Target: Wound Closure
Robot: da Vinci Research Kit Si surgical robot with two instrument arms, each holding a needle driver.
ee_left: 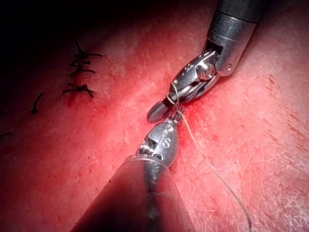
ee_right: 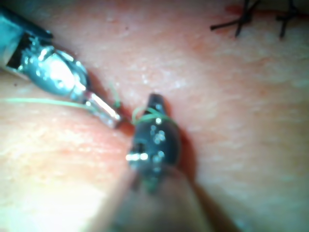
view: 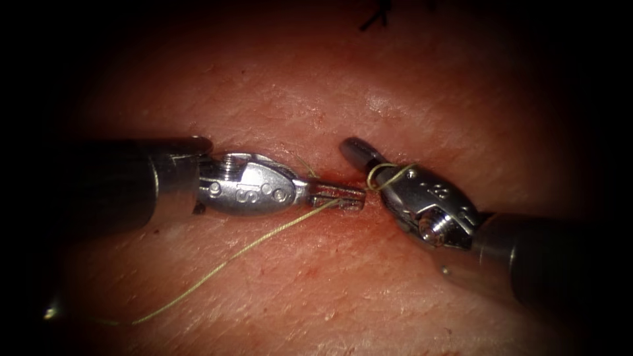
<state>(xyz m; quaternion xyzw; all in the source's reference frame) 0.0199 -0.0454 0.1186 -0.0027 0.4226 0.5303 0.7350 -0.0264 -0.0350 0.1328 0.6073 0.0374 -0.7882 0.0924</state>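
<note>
Thread (view: pixel 231 258), thin yellow-green, runs from your left silver hand (view: pixel 343 196), pinched shut on it over the cut in the reddish pork tissue (view: pixel 343 86), down-left. It loops round your right steel hand (view: pixel 361 153), closed, gripping nothing. Needle: can't tell where.

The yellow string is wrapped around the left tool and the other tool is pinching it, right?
Not quite. The string is looped around the right tool, and the left tool pinches it. The endoscope view shows the loop circling the right tool's shut jaws.
</note>
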